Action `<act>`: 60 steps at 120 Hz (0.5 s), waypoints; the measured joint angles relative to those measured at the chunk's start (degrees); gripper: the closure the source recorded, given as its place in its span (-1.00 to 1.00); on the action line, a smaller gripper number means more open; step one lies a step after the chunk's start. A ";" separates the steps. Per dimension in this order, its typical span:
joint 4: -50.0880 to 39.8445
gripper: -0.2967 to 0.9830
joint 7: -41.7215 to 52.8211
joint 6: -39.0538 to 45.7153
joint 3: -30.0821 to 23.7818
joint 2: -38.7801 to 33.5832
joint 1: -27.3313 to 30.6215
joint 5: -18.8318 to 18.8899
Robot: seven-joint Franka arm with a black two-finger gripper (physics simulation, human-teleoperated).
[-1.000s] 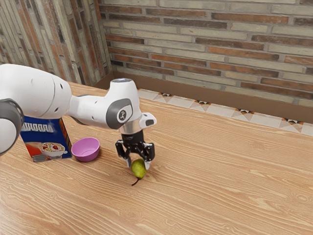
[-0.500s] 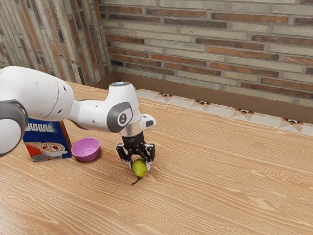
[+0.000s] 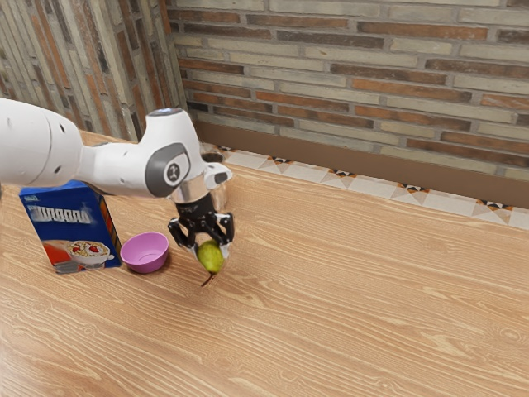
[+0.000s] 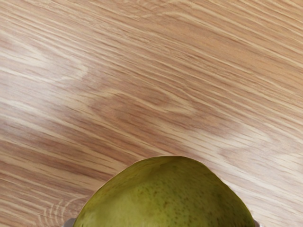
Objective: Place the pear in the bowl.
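In the exterior view my gripper [image 3: 212, 253] is shut on the green pear [image 3: 211, 257], one finger against each side, and the dark stem points down. The pear hangs to the exterior view's right of the pink bowl [image 3: 145, 251], a short gap from its rim. The bowl stands upright on the table. In the wrist view the pear [image 4: 168, 196] is large at the lower edge, with a bit of fingertip at either side of it.
A blue cereal box [image 3: 71, 226] stands beside the bowl, toward the exterior view's left. The wooden table [image 3: 347, 306] extends to a tiled strip and a brick wall behind.
My hand has risen and moved toward the exterior view's left, nearer the bowl, carrying the pear. The fingers have closed on the pear since the earliest frame.
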 joint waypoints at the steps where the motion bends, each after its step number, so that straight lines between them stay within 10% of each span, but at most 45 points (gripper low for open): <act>1: -0.06 0.12 -0.03 -0.05 0.03 -0.15 0.15 0.01; 60: 0.40 0.10 0.64 -3.67 6.55 -2.08 6.40 1.96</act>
